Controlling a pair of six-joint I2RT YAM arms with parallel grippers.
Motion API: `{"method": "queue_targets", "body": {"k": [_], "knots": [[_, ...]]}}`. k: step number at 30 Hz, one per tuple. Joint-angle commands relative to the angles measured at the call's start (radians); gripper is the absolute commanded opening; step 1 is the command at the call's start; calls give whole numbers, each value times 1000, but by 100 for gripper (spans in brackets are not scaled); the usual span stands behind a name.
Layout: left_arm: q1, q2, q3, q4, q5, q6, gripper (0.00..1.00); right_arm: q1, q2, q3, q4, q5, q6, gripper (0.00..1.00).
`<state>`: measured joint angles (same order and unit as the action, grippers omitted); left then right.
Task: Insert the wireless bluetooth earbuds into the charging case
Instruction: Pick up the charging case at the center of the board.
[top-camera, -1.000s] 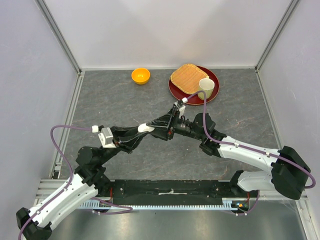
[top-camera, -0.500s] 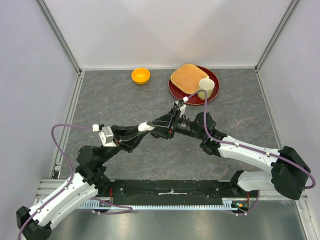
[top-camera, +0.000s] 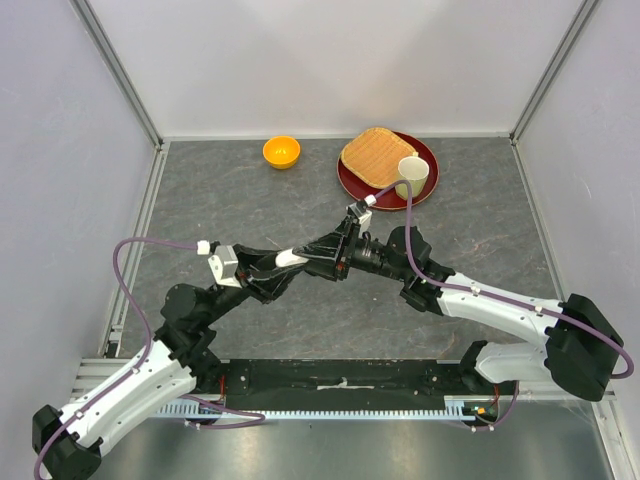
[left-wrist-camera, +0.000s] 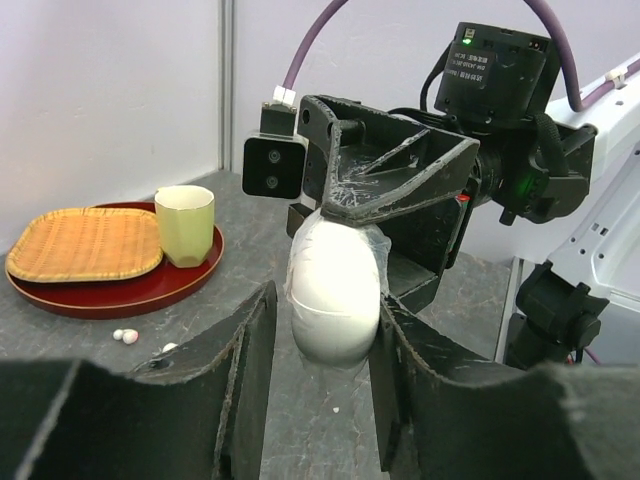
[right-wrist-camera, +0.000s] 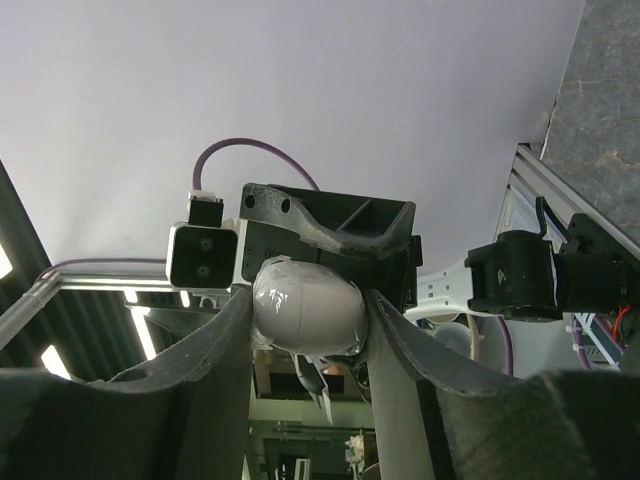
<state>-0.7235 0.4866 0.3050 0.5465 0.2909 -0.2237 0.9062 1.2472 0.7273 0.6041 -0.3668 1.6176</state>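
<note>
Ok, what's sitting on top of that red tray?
A woven bamboo mat and a pale cup sit on the red tray. Whatever lies under the mat is hidden.

Both arms (top-camera: 500, 305) have white links, black joints and looping purple cables (left-wrist-camera: 302, 50).

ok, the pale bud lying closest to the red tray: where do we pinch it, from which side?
Straight down from above, fingertips closing on both sides of the bud. It is tiny and lies low on the table, so a sideways approach would likely find nothing to hold. Keep the fingers in line with the red tray rim close behind it.
</note>
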Motion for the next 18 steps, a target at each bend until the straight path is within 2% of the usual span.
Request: {"method": "queue_targets", "body": {"k": [1,9,18], "knots": [[-2,9,37,-3,8,-37,47,8,-17,31,28,-21,-12,15],[-1,-2,32,19,2,-49,44,11,-15,21,28,-9,-9,15],[-2,-20,-3,102,-2,-65,49,11,-23,-6,51,8,13,15]]}}
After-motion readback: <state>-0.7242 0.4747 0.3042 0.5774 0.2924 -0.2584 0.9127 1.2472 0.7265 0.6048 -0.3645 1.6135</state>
